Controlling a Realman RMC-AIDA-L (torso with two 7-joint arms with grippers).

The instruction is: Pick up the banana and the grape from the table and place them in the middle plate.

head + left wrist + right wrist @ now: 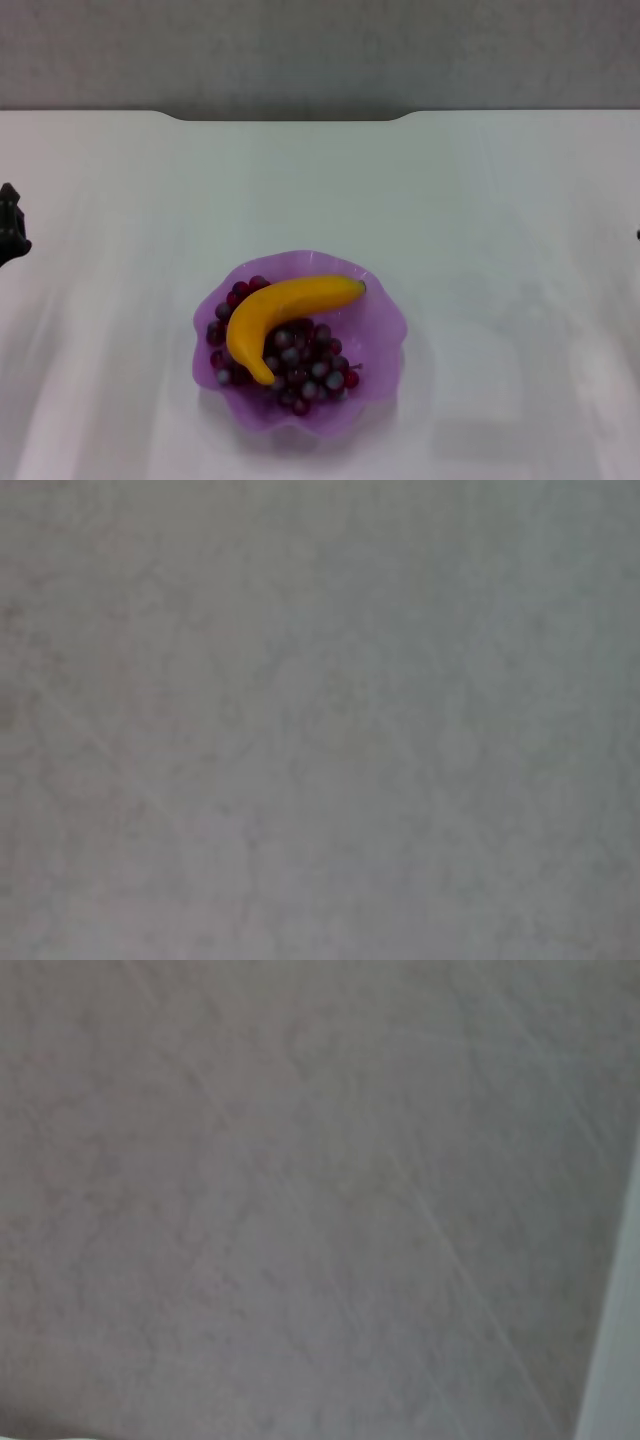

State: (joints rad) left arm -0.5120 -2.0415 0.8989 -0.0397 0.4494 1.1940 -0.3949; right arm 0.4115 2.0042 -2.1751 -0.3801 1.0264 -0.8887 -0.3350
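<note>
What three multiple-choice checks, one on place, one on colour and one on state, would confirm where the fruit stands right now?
1. Where does the banana lie?
A. on the bare table
B. in the middle plate, on top of the grape bunch
C. beside the plate

2. What colour is the middle plate?
A. translucent purple
B. green
C. white

3. How does the left pincer stand?
A. clamped on the banana
B. at the table's left edge, holding nothing
C. inside the plate

Answers: 1 B, the banana rests across the grape bunch inside the scalloped rim. 2 A, the head view shows it purple. 3 B, only its dark tip shows, far from the plate.
</note>
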